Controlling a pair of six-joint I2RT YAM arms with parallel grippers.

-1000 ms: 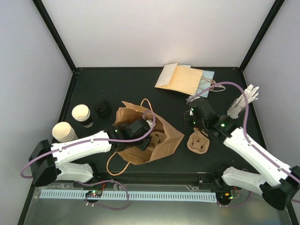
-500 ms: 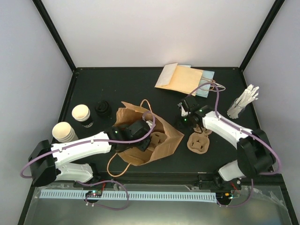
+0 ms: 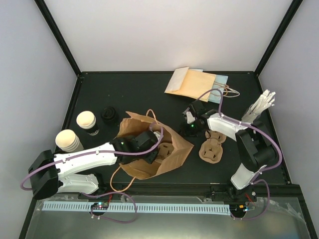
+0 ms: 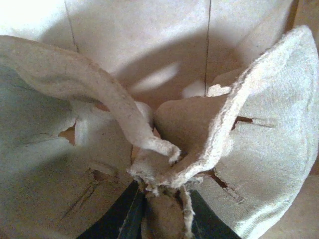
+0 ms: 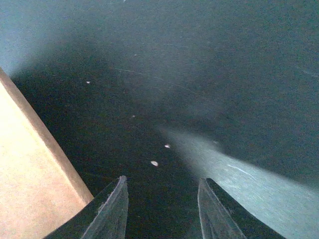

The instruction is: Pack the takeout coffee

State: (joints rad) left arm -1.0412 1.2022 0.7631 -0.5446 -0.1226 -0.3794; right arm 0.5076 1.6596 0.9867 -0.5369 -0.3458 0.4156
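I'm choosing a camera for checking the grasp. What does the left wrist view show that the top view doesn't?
Only the left wrist view: the left tool shut on a ragged edge of the carrier, seen close up.
Only the top view: the two cups standing on the table left of the bag, the lids, and a second carrier lying outside the bag.
Both: the carrier inside the bag.

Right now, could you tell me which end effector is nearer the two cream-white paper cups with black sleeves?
Left. The left end effector is inside the brown paper bag beside the cream-white paper cups; the right end effector is past the bag, farther away.
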